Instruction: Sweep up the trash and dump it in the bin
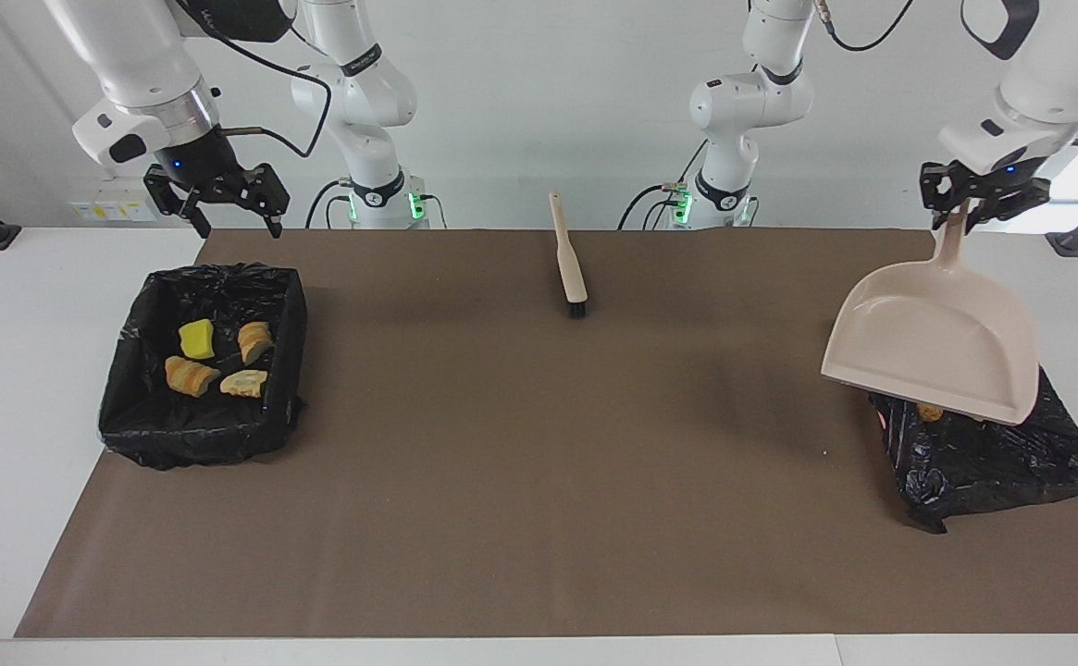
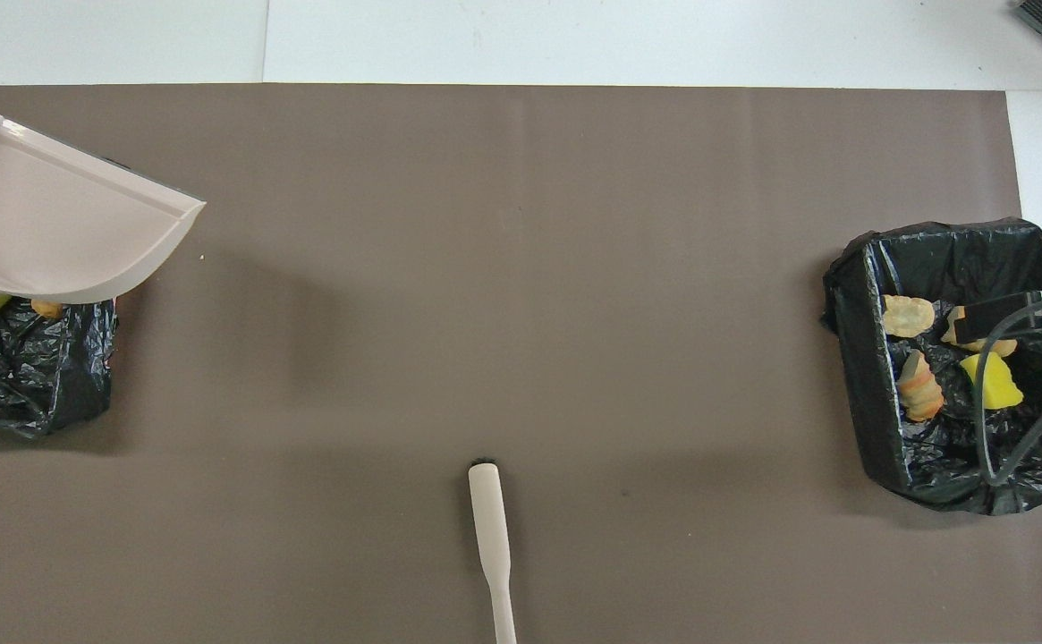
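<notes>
While the left gripper holds its fingers clamped on the dustpan handle over the black-lined bin, trash peeks out beneath. The right gripper, fingers apart, hangs over the other lined bin holding four pieces. The brush lies on the tabletop.

No text, label, brand, number or sign can be read anywhere in either view.
</notes>
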Available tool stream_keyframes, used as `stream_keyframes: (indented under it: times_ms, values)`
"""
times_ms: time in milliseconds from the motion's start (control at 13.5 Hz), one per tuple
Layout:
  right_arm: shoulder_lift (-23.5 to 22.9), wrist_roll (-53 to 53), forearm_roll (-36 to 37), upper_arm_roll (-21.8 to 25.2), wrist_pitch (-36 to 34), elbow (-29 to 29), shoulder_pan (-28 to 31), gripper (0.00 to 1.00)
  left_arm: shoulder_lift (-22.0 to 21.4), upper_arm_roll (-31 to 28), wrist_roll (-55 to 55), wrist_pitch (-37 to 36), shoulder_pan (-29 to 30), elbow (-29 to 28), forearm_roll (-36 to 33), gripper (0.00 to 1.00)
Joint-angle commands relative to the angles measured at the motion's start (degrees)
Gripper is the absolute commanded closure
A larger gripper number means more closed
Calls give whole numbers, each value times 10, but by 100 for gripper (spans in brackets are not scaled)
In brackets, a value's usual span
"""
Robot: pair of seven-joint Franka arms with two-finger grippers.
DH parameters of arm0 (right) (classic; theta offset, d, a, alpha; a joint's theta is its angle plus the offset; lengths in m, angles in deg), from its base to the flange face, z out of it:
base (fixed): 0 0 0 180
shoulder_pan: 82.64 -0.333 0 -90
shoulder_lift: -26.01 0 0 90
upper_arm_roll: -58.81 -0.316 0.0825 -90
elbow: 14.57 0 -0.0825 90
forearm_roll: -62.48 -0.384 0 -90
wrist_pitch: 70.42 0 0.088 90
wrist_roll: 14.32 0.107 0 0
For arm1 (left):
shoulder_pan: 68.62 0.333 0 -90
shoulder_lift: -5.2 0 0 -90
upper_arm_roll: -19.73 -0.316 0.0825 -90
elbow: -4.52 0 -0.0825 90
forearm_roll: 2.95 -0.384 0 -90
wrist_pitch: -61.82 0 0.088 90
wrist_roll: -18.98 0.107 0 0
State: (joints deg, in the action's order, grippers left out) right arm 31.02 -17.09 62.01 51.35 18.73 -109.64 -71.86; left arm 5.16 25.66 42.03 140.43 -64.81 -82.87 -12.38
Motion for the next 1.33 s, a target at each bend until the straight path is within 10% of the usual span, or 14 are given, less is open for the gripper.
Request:
stream_keyframes:
  times_ms: [0,444,740,1257]
  values:
    - [5,7,-9,-1,-4,-2,2,0,-36,-9,-123,37,-65,-78,55,100]
    - [5,3,-8,0,-5,-3,0,0,-36,-9,-330,201,-229,-199,137,100]
    - [-6,7,-1,37,-37,23,-49,0,44,-9,-479,334,-332,-216,145,100]
    - [-34,21,-2,107,-53,68,-110,0,109,-9,-498,422,-383,-226,146,100]
